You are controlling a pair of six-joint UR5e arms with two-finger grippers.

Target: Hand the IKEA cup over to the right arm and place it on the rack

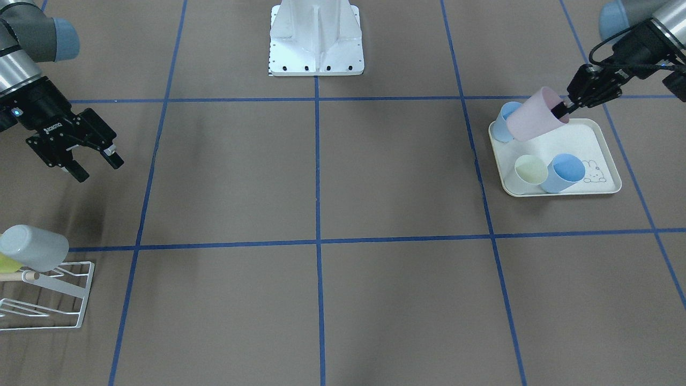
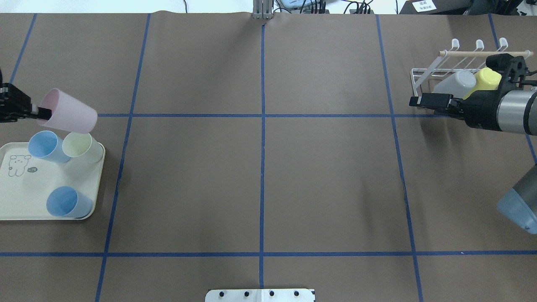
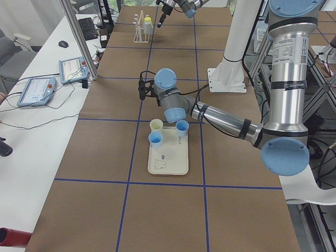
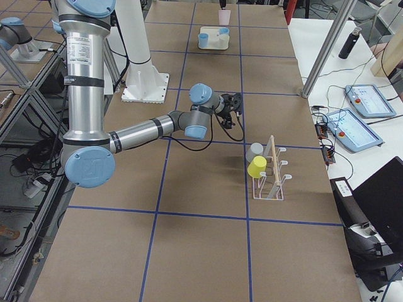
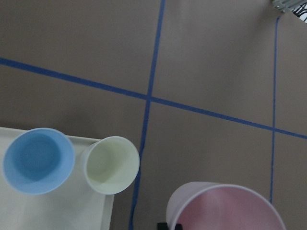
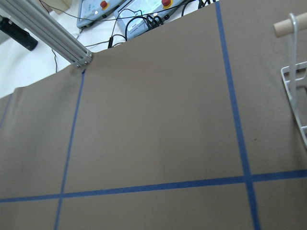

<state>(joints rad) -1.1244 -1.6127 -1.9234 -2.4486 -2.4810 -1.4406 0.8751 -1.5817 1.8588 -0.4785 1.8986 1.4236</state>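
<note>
Overhead exterior view, stock as it stands from where I'm watching:

- Pink cup (image 2: 69, 116): the one in play. Smooth matte plastic, tapered, thin-walled. It is in the air, tipped on its side over the far edge of the tray (image 2: 29, 188).
- Left gripper (image 1: 561, 110): clenched on the pink cup's rim, one finger inside the mouth and one outside.
- Right gripper (image 1: 98, 167): jaws spread, nothing between them, hanging near the rack (image 1: 64, 289) and well apart from the pink cup.
- Rack: thin white wire with upturned prongs and a pale wooden rod (image 2: 470, 53) run through it. It carries a grey cup (image 1: 33, 247) and a yellow cup (image 2: 486, 79), both mouth-down and leaning.
- Tray: cream plastic, rounded corners, raised lip, rabbit line-drawing. On it stand two blue cups (image 2: 44, 146) and a pale green cup (image 2: 79, 144), all upright.
- Table (image 2: 260, 180): flat brown paper cover, squared off in blue tape.

Progress, as I judge it: two cups are racked and the pink one is picked up. The carry to the middle, the hand-over and the racking are all left to do, and three more cups wait on the tray.
</note>
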